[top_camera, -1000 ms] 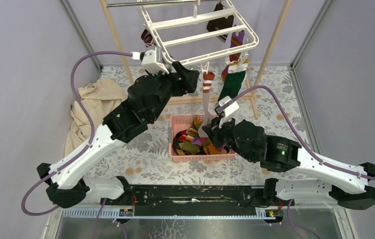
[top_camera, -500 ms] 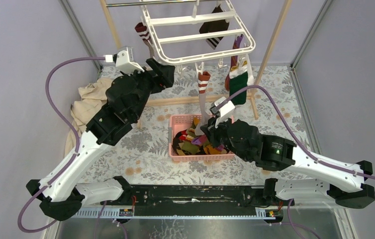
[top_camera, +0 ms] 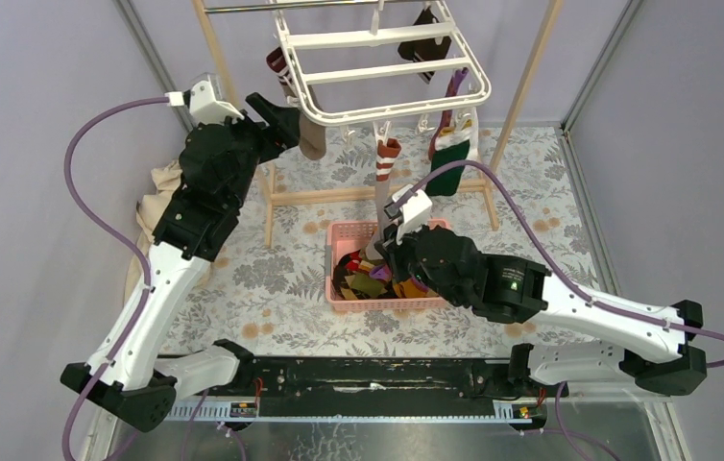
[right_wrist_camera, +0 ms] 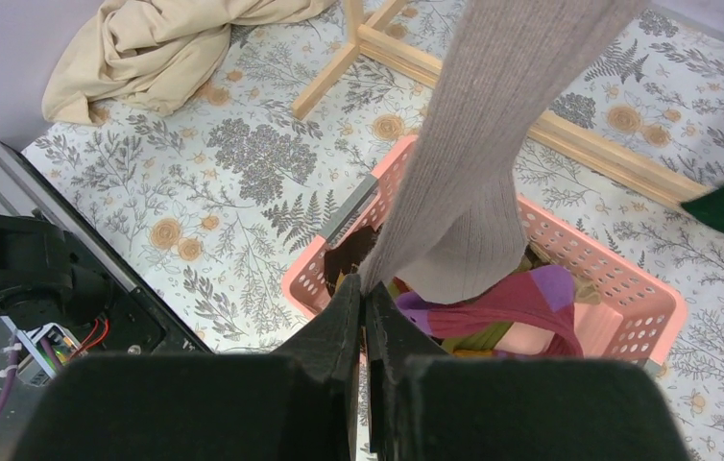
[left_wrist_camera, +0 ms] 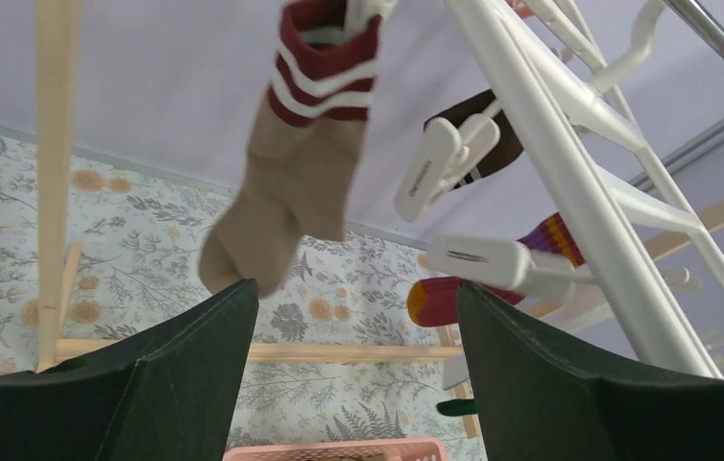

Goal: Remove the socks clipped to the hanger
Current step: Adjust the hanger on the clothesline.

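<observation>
right pincer [right_wrist_camera: 363, 293] clamped on a grey sock [right_wrist_camera: 493, 144] over the pink basket [right_wrist_camera: 632, 283], seemingly heaped with socks [right_wrist_camera: 521, 298]; left pincer [left_wrist_camera: 356, 288] apart.

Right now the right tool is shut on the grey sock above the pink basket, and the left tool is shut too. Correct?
No. The left tool is open, its jaws wide apart, as the left wrist view shows. The right tool is indeed shut on the grey sock above the pink basket.

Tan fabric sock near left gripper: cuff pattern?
Cuff: maroon with two white stripes; best in left wrist view.
</observation>
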